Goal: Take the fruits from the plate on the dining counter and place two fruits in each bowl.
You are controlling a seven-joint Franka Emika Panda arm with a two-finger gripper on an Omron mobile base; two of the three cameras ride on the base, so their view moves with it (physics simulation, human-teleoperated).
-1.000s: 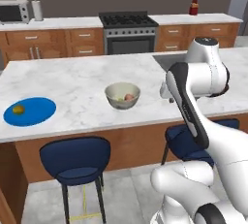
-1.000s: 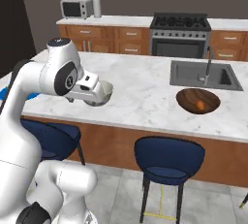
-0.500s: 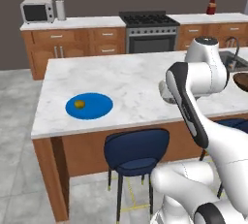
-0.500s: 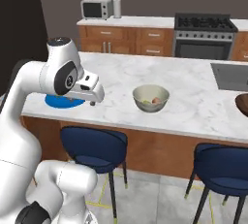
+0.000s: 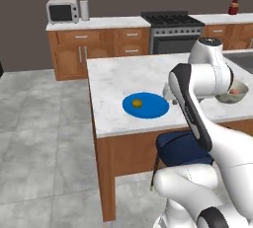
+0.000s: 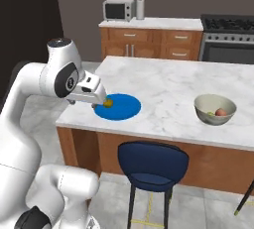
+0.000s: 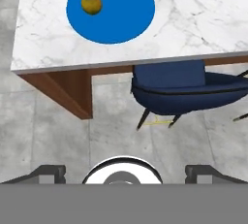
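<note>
The blue plate (image 5: 153, 107) (image 6: 124, 106) (image 7: 121, 9) lies near the front edge of the marble dining counter (image 5: 123, 74) (image 6: 163, 82) (image 7: 193, 19). One olive-yellow fruit (image 5: 137, 103) (image 6: 107, 102) (image 7: 91, 3) rests on it. The pale bowl (image 5: 232, 94) (image 6: 215, 109) stands further right and holds a pinkish-red fruit (image 6: 221, 112) and a yellow-green one (image 6: 211, 113). My gripper (image 5: 172, 99) (image 6: 92, 101) (image 7: 125, 172) hangs open and empty above the floor, short of the counter and the plate, with its fingers (image 7: 48, 172) wide apart.
A dark blue stool (image 5: 183, 148) (image 6: 153, 158) (image 7: 174, 85) stands under the counter edge below the plate. A microwave (image 5: 63, 11) (image 6: 119, 10) and a stove (image 5: 170, 29) sit along the back wall. Grey floor lies left of the counter.
The base has driven left along the counter, so the whole scene slid right: the plate has come to the middle and the pale bowl to the right. The gripper stays open.
</note>
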